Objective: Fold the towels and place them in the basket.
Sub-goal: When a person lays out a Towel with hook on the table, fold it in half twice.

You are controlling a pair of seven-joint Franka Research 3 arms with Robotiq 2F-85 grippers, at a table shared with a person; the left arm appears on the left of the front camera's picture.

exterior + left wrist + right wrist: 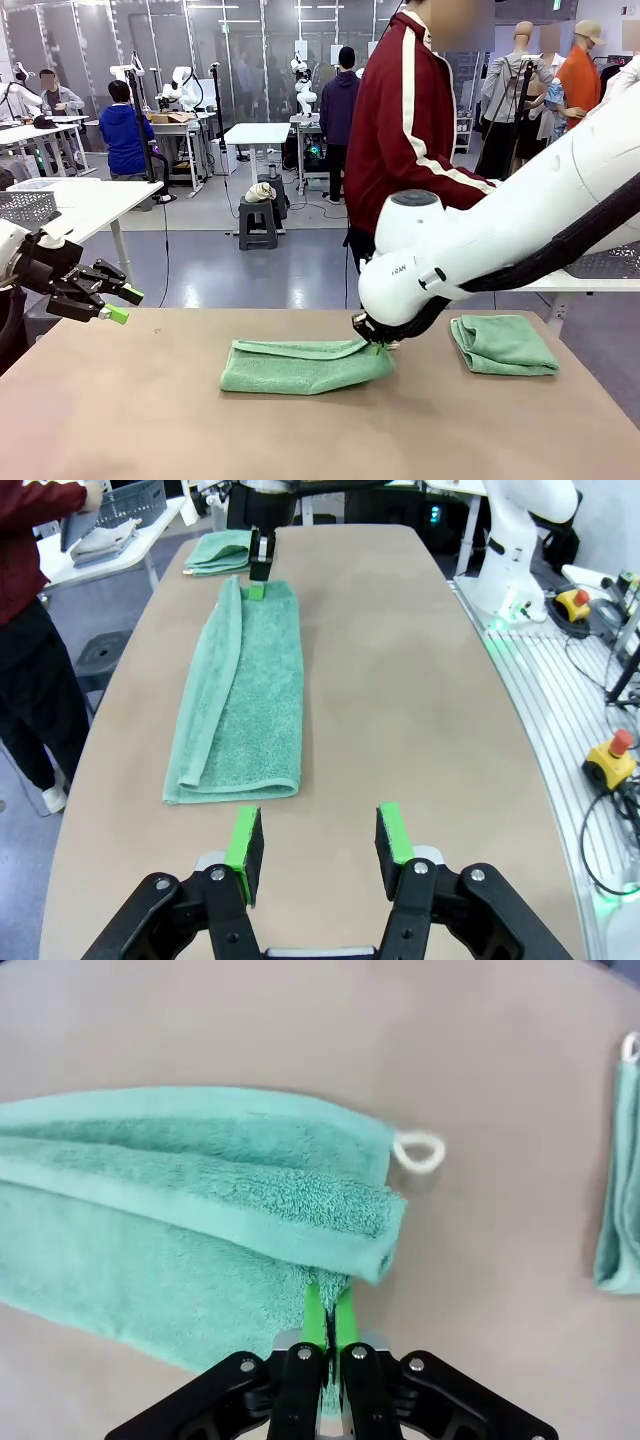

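bare tabletop (130,410) near side, long towel (300,366) mid-table, folded towel (503,345) right

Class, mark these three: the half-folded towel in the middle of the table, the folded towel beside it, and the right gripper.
half-folded towel (300,368), front view, middle of its top layer
folded towel (503,345), front view, centre of its top face
right gripper (326,1312), right wrist view, between the green fingertips

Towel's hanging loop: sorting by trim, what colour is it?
White loop on the mint-green towel, clearest in the right wrist view.

Two mint-green towels (305,365) (503,344), two robot hands (118,303) (372,338), perhaps one basket (112,507).
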